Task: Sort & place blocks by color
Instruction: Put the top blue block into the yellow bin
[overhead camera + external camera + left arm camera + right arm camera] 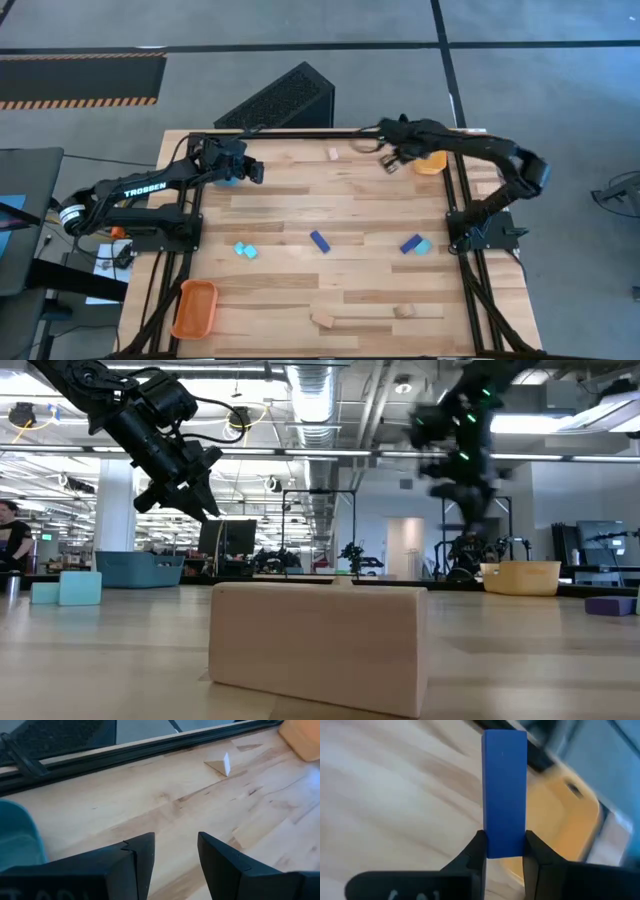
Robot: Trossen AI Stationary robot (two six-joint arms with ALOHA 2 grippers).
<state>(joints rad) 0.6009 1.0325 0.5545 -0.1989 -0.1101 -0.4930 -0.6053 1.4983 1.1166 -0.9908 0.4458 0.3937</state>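
Observation:
My right gripper (505,845) is shut on a dark blue block (504,785), lifted above the table's far right part beside the yellow-orange tray (565,820). My left gripper (176,855) stands open and empty above bare wood at the far left, next to the teal tray (15,840). On the table lie two more blue blocks (320,241) (409,243), cyan blocks (245,250) (424,246) and tan blocks (333,154) (322,320) (403,311). My right gripper pinches the blue block between its two fingers at the block's near end (505,851), one finger on each long side. The block sticks out past the fingertips in line with them. The fingers slant downward, and the block is clear of the table.
An orange tray (195,308) sits at the near left corner. The table's black frame rail (150,750) runs along the far edge. A large tan block (318,645) stands close before the low camera. A blue block lies in the table's middle.

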